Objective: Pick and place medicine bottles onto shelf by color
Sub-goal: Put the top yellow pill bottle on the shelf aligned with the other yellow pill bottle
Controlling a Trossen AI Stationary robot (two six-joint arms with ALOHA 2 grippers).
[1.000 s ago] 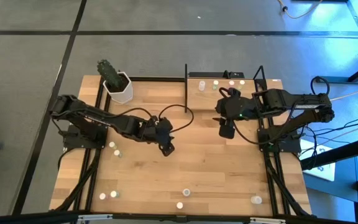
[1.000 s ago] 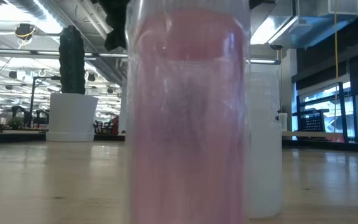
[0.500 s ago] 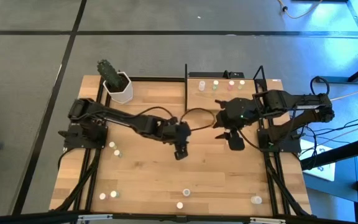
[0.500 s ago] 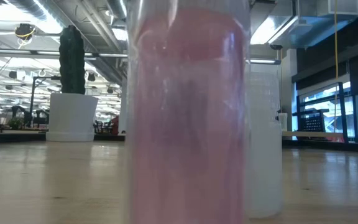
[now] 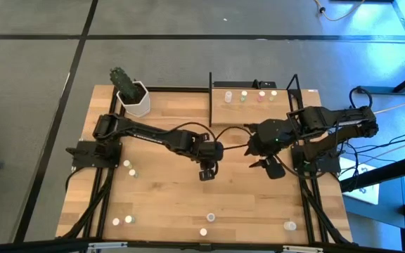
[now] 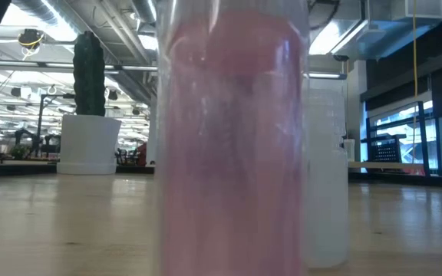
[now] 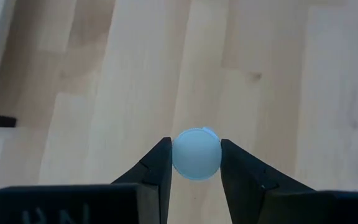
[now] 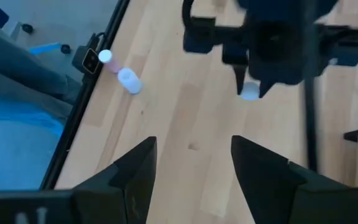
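My left gripper (image 5: pixel 207 173) is over the middle of the table, shut on a tiny white-capped medicine bottle (image 7: pixel 196 154). The right wrist view shows that bottle (image 8: pixel 250 92) at the left fingers' ends. My right gripper (image 5: pixel 273 169) hangs open to its right with nothing between its fingers (image 8: pixel 194 146). The shelf (image 5: pixel 220 102) stands at the far edge with several bottles (image 5: pixel 244 97) in a row. Other bottles stand loose on the tabletop (image 5: pixel 126 164), (image 5: pixel 210 217), (image 5: pixel 290 225). A pink bottle (image 6: pixel 232 138) fills the low view. My left gripper pinches the bottle's round cap by its two opposite sides (image 7: pixel 179 155) between the two fingertips (image 7: pixel 160 163). The fingers slant down at it from above. The bottle points down below them; its base is clear of the tabletop.
A white hexagonal pot with a cactus (image 5: pixel 133 98) stands at the far left corner. Two bottles (image 8: pixel 129 81) lie close to the table's black edge rail (image 8: pixel 89 59). Bare wood lies between the two grippers and the near edge.
My left gripper has carried the bottle toward the table's right edge, its wrist rolling on the way, and stays shut on it. My right gripper has swung away from the shelf, toward the near and right edges, and turned; its fingers remain open.
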